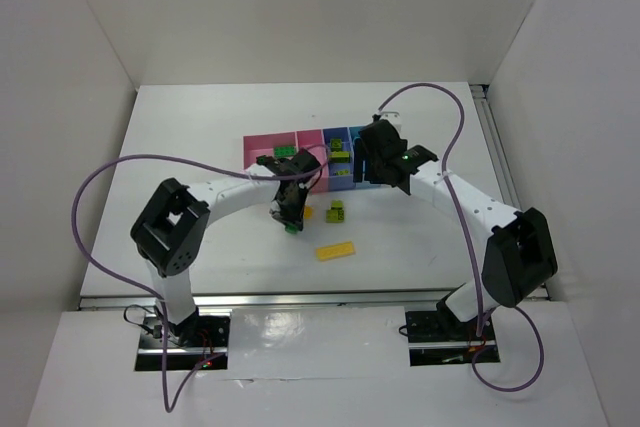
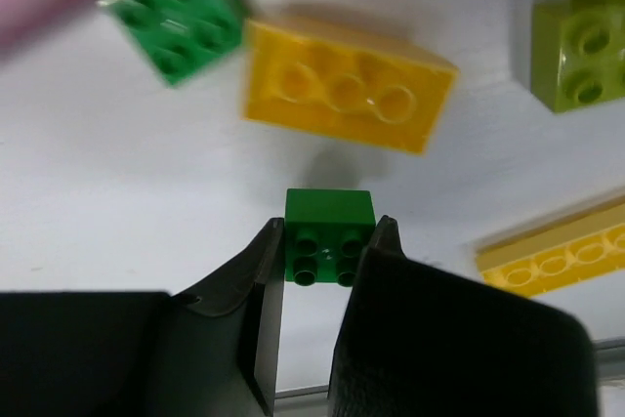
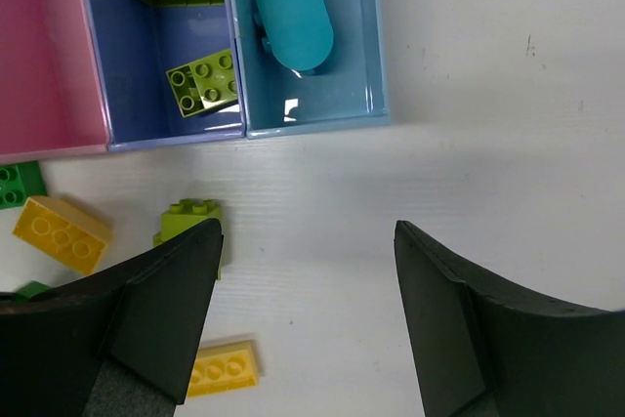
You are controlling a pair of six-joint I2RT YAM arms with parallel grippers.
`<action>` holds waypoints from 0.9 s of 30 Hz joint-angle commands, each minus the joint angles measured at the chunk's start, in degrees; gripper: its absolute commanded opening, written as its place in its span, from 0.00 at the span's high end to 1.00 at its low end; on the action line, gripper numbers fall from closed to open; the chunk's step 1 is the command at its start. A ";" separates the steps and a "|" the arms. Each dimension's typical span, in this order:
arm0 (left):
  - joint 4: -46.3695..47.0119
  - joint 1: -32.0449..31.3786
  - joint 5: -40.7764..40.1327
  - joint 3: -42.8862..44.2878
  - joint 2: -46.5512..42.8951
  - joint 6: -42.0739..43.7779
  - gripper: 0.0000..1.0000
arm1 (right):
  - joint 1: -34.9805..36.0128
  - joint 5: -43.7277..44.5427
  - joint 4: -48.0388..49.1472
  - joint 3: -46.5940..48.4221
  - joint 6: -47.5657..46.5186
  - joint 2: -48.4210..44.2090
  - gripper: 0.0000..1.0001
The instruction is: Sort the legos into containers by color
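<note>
Left gripper (image 2: 329, 241) had its jaws clenched on a dark green lego (image 2: 329, 210), low centre of the wrist view, just below a yellow brick (image 2: 347, 85). Best bet was a straight lift to clear it, then over to the pink compartment (image 1: 262, 147), upper left of centre. Right gripper (image 3: 308, 241) hung with jaws released above the light blue compartment (image 3: 376, 65).

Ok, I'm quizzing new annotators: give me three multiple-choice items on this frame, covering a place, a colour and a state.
1. The lime bricks in the tray lie in: A pink compartment, B purple-blue compartment, C light blue compartment.
2. The brick in the left gripper is: A yellow, B cyan, C dark green.
3. The right gripper is: A open, B shut on a brick, C shut empty.
B: they rest on the purple-blue floor. C: its studs show dark green. A: a wide empty gap.
</note>
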 commanded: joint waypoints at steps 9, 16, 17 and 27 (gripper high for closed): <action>-6.00 17.47 0.82 24.47 1.80 3.14 0.77 | 0.46 1.57 -2.40 2.39 -0.50 -1.03 0.21; -6.87 21.26 11.01 33.72 11.93 3.67 0.25 | 5.20 -6.51 -3.63 3.62 -7.86 -0.50 0.18; -6.87 21.26 11.02 33.73 11.93 3.67 0.25 | 6.95 -7.74 -3.63 2.83 -8.66 -0.50 0.18; -4.85 22.67 7.95 27.76 -1.42 1.56 0.25 | 23.22 -7.59 1.72 2.82 -16.84 9.94 0.15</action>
